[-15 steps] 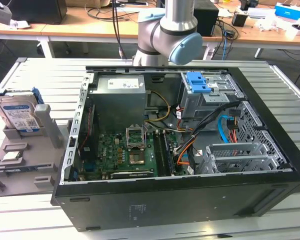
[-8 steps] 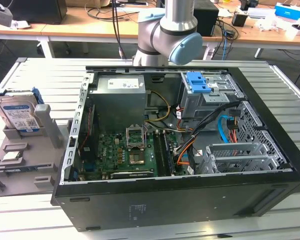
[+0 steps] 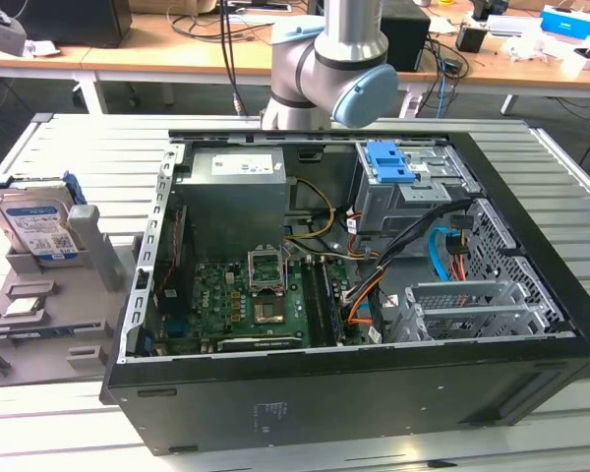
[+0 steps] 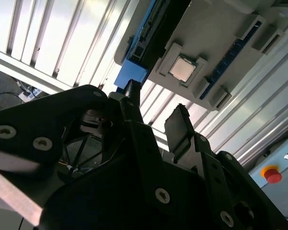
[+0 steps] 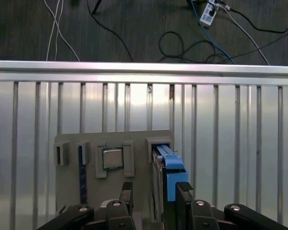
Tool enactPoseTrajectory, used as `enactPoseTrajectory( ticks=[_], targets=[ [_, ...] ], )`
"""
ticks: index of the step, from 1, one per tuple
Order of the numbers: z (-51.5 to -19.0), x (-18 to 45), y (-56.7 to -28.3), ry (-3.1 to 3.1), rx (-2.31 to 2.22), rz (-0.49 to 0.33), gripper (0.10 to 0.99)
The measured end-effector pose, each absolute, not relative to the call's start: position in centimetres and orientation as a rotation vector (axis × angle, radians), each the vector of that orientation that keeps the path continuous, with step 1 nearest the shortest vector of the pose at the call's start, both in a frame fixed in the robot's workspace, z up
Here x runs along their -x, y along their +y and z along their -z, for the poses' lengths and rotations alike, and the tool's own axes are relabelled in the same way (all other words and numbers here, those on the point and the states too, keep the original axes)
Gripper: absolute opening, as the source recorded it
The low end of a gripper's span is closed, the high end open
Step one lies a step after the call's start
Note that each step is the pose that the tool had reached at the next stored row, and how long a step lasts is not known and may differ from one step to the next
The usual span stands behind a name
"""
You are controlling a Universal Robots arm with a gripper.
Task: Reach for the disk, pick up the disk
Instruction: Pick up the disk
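A flat silver metal hard drive with blue plastic side rails, the disk (image 3: 34, 224), stands on edge in a grey plastic holder (image 3: 90, 248) at the exterior view's middle left. In the first wrist view, the black gripper (image 5: 155, 190) hangs near the disk (image 5: 172, 168), fingers spread wide and empty.

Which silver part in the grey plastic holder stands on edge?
The flat rectangular silver hard drive with blue side rails; the small square silver chip lies flat.
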State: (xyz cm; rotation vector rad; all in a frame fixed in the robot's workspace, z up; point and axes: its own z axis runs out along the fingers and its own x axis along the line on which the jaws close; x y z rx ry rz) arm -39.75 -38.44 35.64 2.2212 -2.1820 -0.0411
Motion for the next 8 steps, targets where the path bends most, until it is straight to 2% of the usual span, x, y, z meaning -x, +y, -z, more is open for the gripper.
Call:
enactPoseTrajectory(
  ticks=[8],
  targets=[
    [-35.01,39.76,-38.39,-2.181,-2.222,0.041,0.482]
  ],
)
